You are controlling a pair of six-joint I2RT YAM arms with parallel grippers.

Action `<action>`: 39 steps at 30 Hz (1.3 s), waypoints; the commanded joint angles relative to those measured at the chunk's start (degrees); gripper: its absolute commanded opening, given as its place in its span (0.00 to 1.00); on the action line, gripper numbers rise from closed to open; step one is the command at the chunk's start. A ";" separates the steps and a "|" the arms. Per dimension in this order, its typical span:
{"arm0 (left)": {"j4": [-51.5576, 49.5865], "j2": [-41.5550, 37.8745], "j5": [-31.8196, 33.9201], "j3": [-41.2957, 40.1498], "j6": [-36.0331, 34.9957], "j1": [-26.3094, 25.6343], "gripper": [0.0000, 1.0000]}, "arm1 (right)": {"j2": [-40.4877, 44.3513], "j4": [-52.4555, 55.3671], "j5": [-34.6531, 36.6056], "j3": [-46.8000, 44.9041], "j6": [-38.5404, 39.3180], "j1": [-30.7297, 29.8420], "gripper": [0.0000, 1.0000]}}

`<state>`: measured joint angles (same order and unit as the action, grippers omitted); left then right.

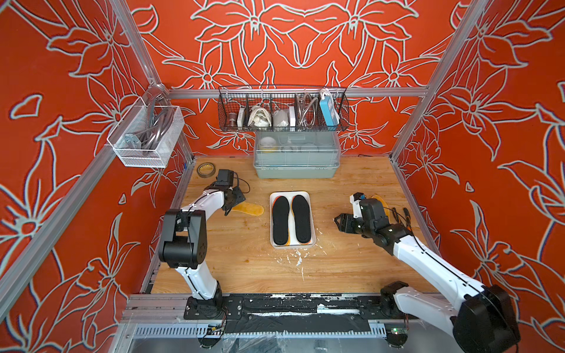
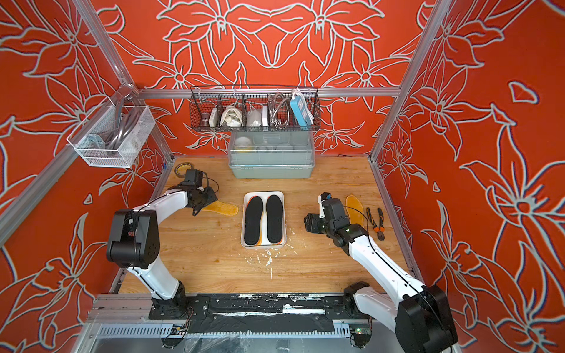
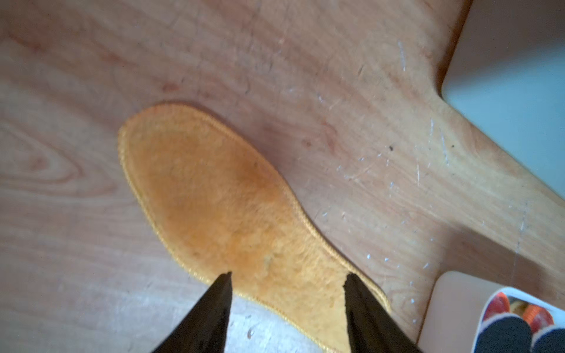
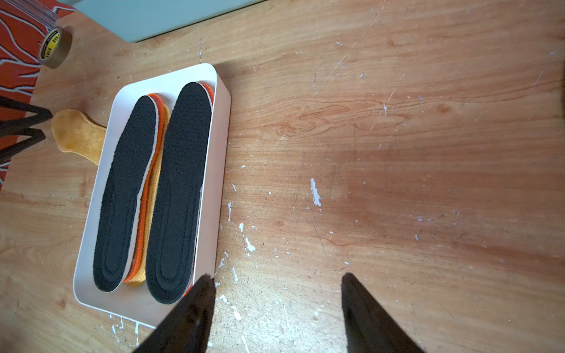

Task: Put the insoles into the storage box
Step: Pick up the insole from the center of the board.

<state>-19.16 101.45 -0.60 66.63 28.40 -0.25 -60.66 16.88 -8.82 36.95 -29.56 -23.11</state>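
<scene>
Two out, two on top

Beneath the left gripper point(image 3: 287, 276), fingers spread and clamping nothing, one amber insole point(image 3: 214, 198) lies flat, long axis crosswise, heel towards the storage box point(image 4: 221, 137); a second amber insole point(image 2: 354, 211) lies outboard of the right gripper point(image 4: 276, 278), likewise spread and empty, lengthwise front to back; between the grippers, two black insoles point(image 4: 125, 189) lie in the box, side by side, lengthwise; orange and yellow edges point(image 4: 143, 214) peek underneath, uncountable.

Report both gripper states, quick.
Left gripper: open, jaws apart over the amber insole, nothing held.
Right gripper: open, empty, beside the storage box.
</scene>
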 commanded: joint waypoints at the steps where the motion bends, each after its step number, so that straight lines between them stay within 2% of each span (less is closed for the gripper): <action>1: -6.63 5.38 1.86 4.16 -4.19 -2.88 0.61 | 0.87 0.25 1.24 -0.48 -0.10 0.10 0.68; 6: -6.86 10.26 -0.34 6.66 -7.73 -8.44 0.59 | 0.85 0.02 1.36 -1.06 -0.49 0.16 0.68; 9: -6.51 11.86 -1.80 6.24 -7.91 -9.41 0.56 | 1.13 0.48 1.30 -0.96 -0.58 0.15 0.68; 11: -6.46 11.68 -3.60 5.04 -8.12 -9.42 0.47 | 1.71 1.14 1.45 -0.85 -0.45 0.17 0.68; 12: -6.43 10.97 -3.46 3.92 -7.67 -9.42 0.45 | 2.23 1.46 1.59 -0.97 -0.33 0.16 0.68; 21: -7.22 -1.88 -2.25 -8.51 -4.58 -8.61 0.44 | 3.71 1.97 1.78 -1.02 -0.06 0.17 0.68; 26: -4.60 -12.03 -4.43 -17.53 -2.79 -4.27 0.44 | 3.45 2.28 1.64 -0.50 0.38 0.20 0.68; 27: -4.08 -14.24 -3.26 -19.19 -1.57 -3.69 0.45 | 3.46 2.35 1.59 -0.56 0.47 0.18 0.68; 29: -1.73 -17.60 -1.97 -22.47 1.25 -2.22 0.54 | 3.36 2.27 1.35 -0.46 0.64 0.24 0.68; 31: -0.49 -19.02 -3.18 -24.27 3.65 0.66 0.59 | 3.21 2.12 1.23 -0.22 0.73 0.26 0.68; 33: 0.36 -20.28 -2.96 -26.05 6.23 3.38 0.74 | 2.81 1.86 1.11 -0.06 0.82 0.27 0.68; 37: 3.28 -23.44 -0.84 -29.71 10.11 5.98 0.78 | 2.18 1.29 0.66 -0.34 0.73 0.26 0.68; 38: 3.95 -23.83 0.50 -30.14 10.60 6.12 0.85 | 2.08 1.12 0.65 -0.50 0.73 0.26 0.68; 39: 4.39 -23.42 1.07 -29.90 10.31 6.47 0.87 | 1.96 0.99 0.56 -0.60 0.72 0.27 0.68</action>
<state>-17.61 79.05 -2.04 37.23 35.97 5.67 -58.33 18.00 -7.94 36.45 -29.28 -23.11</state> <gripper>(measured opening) 0.857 0.678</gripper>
